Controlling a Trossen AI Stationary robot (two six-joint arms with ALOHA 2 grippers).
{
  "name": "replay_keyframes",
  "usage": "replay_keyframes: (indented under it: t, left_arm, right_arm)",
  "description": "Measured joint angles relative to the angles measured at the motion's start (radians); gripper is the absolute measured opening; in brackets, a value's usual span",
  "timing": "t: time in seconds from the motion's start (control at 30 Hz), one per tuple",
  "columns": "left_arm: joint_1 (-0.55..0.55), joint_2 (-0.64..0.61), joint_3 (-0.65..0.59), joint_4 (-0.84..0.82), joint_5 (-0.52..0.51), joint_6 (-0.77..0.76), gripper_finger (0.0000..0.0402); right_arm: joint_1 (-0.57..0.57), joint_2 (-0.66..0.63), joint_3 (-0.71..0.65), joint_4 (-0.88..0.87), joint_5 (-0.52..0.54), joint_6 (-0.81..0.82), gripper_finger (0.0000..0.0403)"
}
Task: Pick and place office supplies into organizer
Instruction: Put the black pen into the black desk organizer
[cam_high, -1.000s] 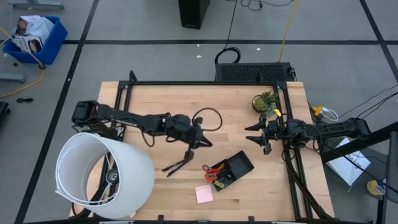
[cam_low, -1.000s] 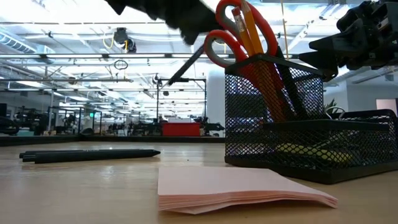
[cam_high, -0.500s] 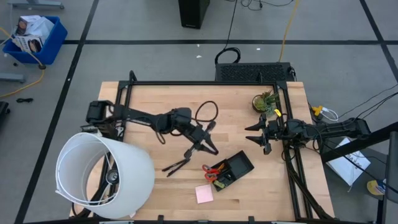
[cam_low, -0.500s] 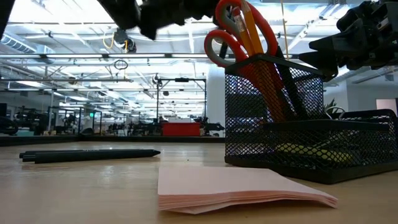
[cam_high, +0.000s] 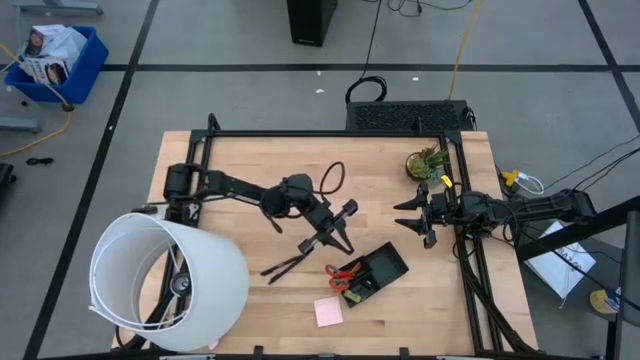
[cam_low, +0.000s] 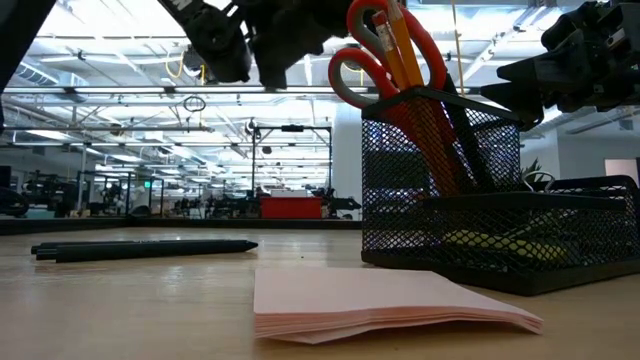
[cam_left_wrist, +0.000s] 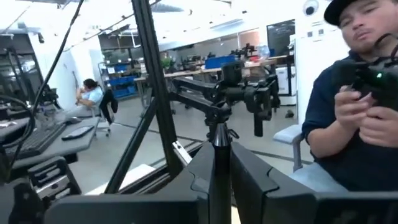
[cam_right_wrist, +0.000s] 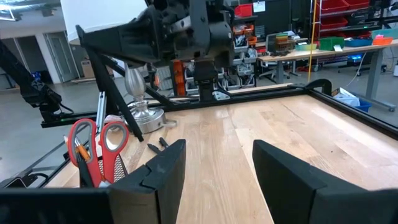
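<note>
My left gripper (cam_high: 340, 218) hangs over the table's middle, just far-left of the organizer, shut on a thin black pen (cam_high: 312, 243). It also shows dark at the top of the low view (cam_low: 250, 30). The organizer (cam_high: 380, 270) is a black mesh tray with a cup (cam_low: 440, 170). In the cup stand the red-handled scissors (cam_low: 375, 55), an orange pencil (cam_low: 405, 45) and black pens. Two more black pens (cam_high: 283, 266) lie on the table to its left. The pink sticky pad (cam_high: 327, 312) lies near the front edge. My right gripper (cam_right_wrist: 214, 168) waits open by the right edge. My left gripper pinches the black pen between its two fingers, which point level toward the table's right. In the left wrist view the pen's pointed tip sticks up above the closed fingers. The pen is lifted clear of the table; which part is held I cannot tell.
A large white lampshade (cam_high: 165, 285) covers the near-left corner. A small potted plant (cam_high: 425, 160) stands far right by the black frame rail. A person sits beyond the table's right side (cam_left_wrist: 354, 124).
My left gripper has travelled mostly toward the table's front edge, from beside the loose pens to just left of the organizer, carrying the pen. In the low view the slanting pen below it has gone out of sight above the picture. The right arm has kept still.
</note>
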Motion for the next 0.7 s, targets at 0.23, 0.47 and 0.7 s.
replay_keyframes:
  t: [0.23, 0.47, 0.7]
  left_arm:
    - [-0.033, 0.019, 0.066, -0.001, 0.051, -0.005, 0.0032]
    - [-0.040, 0.072, 0.095, 0.047, 0.105, 0.012, 0.0037]
    - [-0.040, 0.166, 0.201, 0.055, 0.156, -0.038, 0.0035]
  right_arm:
    - [0.000, 0.000, 0.000, 0.000, 0.000, 0.000, 0.0183]
    - [0.000, 0.000, 0.000, -0.008, 0.000, 0.000, 0.0183]
    - [0.000, 0.000, 0.000, -0.002, 0.000, 0.000, 0.0183]
